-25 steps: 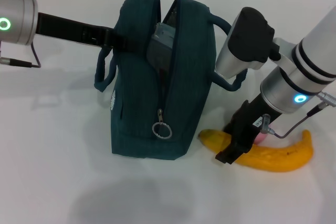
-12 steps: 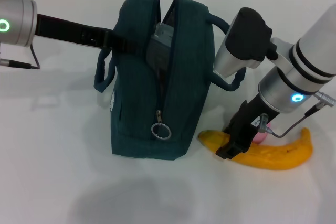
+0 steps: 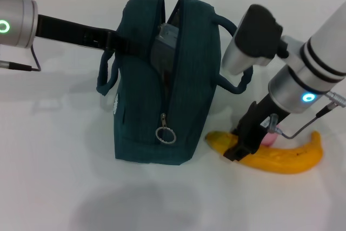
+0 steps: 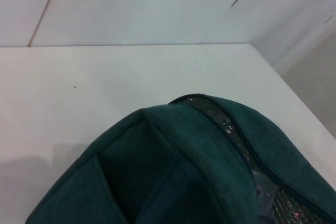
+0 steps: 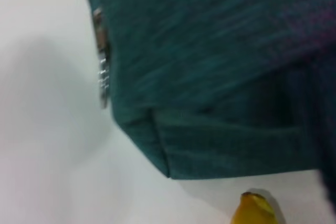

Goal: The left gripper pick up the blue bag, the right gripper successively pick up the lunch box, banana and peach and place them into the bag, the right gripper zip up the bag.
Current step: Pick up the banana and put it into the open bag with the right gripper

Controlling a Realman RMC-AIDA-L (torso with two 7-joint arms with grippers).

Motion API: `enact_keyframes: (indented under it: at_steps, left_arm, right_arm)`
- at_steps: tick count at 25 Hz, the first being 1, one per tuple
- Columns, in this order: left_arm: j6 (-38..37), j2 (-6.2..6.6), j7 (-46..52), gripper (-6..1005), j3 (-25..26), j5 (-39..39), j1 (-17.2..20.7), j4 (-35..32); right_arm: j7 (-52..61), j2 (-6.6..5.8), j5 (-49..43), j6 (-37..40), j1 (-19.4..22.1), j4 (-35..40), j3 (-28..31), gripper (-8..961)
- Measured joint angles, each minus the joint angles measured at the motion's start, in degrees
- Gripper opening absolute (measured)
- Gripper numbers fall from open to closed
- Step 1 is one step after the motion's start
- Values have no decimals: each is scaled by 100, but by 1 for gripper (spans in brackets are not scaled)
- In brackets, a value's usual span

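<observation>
Head view shows a white desk with a dark teal bag standing upright, its top zip open and a grey-lidded lunch box tucked inside the mouth. The left claw reaches in from the left on a black arm and is clamped on the bag's left side beside the opening, holding the bag steady.

The right claw is low on the desk just beside the bag's lower corner, its black fingers closed across the banana near its blunt end. The banana lies flat, curving away from the claw toward the robot's right, with most of its length beyond the fingers. A sliver of pink, likely the peach, shows just behind the claw, touching or almost touching the banana; I cannot tell which.

The step in hand appears to be picking up the banana. To do it well, the grip should be firm before lifting, since holding near one end lets the long free end droop or swing. The lift should go straight up, clear of the peach, then across over the open mouth, which sits above and to the left of the claw, entering end first so the banana slips beside the lunch box.

Right wrist view shows only bag fabric, the zip pull and the banana's tip.
</observation>
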State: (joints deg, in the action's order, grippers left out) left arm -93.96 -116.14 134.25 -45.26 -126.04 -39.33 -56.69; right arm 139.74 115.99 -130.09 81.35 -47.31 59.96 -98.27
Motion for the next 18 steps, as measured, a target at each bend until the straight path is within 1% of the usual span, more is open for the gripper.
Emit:
enact_keyframes:
  at_steps: [2,6,8,10,14,18]
  left_arm:
    - [0,0,1,38,0,0,-1,0]
    - [0,3,-1,38,0,0,4,0]
    - [0,4,-1,38,0,0,7,0]
    - [0,4,-1,38,0,0,7,0]
    - [0,4,20,38,0,0,7,0]
    - [1,4,38,38,0,0,1,0]
  right_arm:
    - [-12,-7,52,37,21,0,166,454]
    - [-246,-29,374,294,118,0,721,454]
    - [-466,-31,562,541,223,0,1204,453]
    - [-612,-34,672,751,305,0,1543,453]
    - [-1083,-57,941,1448,487,-147,2557,453]
    - [-1648,-84,1226,2346,649,-460,3779,452]
